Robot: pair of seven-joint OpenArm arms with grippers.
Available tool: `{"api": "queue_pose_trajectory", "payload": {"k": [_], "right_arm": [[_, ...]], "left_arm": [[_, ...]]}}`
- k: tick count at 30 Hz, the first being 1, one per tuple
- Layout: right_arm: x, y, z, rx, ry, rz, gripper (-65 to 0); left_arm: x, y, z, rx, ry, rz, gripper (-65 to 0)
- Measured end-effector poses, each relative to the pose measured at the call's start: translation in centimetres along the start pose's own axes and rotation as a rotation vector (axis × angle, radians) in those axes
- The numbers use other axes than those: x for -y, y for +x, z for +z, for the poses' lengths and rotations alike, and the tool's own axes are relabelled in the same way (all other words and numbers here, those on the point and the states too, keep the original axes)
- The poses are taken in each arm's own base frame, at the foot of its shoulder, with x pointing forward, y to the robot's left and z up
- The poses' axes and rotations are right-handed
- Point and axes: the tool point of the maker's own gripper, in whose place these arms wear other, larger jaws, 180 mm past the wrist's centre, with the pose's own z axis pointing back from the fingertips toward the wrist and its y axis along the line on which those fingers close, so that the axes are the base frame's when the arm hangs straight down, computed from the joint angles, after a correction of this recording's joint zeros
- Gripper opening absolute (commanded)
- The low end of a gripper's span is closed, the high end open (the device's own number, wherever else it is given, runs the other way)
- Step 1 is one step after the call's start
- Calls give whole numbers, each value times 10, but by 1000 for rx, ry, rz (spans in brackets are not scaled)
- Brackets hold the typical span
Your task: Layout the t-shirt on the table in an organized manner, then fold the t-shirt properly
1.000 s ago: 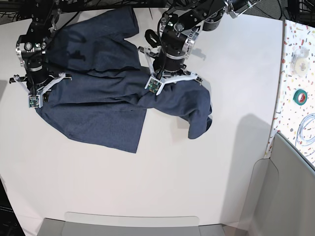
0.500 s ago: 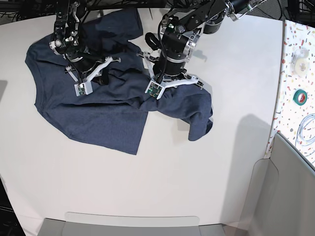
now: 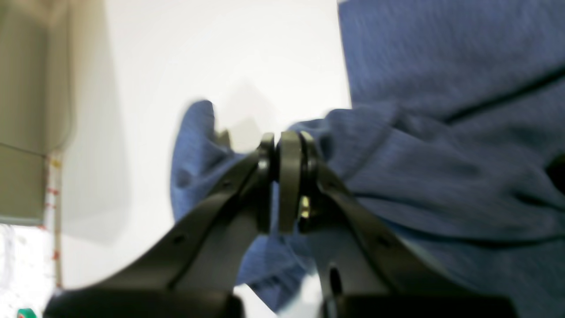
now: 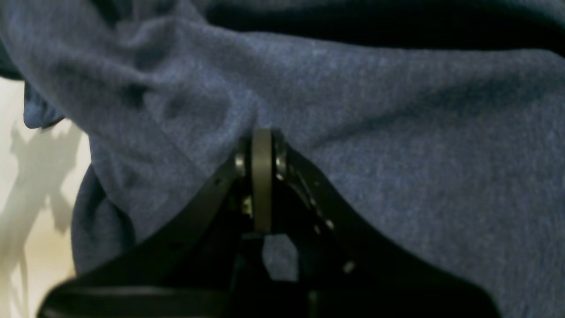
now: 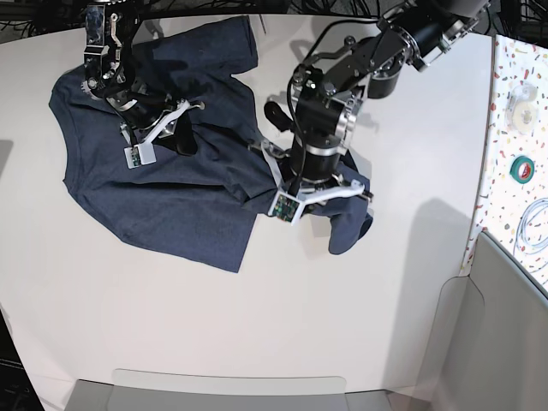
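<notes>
Spreading is the step in hand: the t-shirt (image 5: 171,197) lies crumpled across the far-left part of the table (image 5: 257,342), one sleeve turned up at the far edge and a bunched flap trailing off to the right. The left gripper (image 5: 312,184), on the right side of the base view, has its jaws pressed together on a pinched fold of that right-hand bunch, as the left wrist view shows with cloth gathered at both sides of the tips. The right gripper (image 5: 158,128) sits over the far-left body of the shirt with its jaws fully together; cloth drapes against the tips, but whether any is caught between them I cannot tell. Folding looks some way off. The next move likely calls for drawing the right-hand bunch outward and flat while the far side is held steady.
</notes>
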Motion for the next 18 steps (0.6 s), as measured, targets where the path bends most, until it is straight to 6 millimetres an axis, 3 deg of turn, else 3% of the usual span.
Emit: {"api": "queue_pose_trajectory", "payload": {"k": [9,13,15,18], "right_arm": [[3,-5,4,-38,10,1,-650],[3,-6,4,-40,10,0,-650],[3,-6,4,-41,11,-1,-650],[3,-6,4,-43,11,-1,-650]], "left_arm": [[-45,58,-39,121,144,-82,-650],[-59,49,-70,94,200,-140,-642],[-63,26,-82,29,214,-160,-582],[-63,6,-84,-9,211,-154,-386]]}}
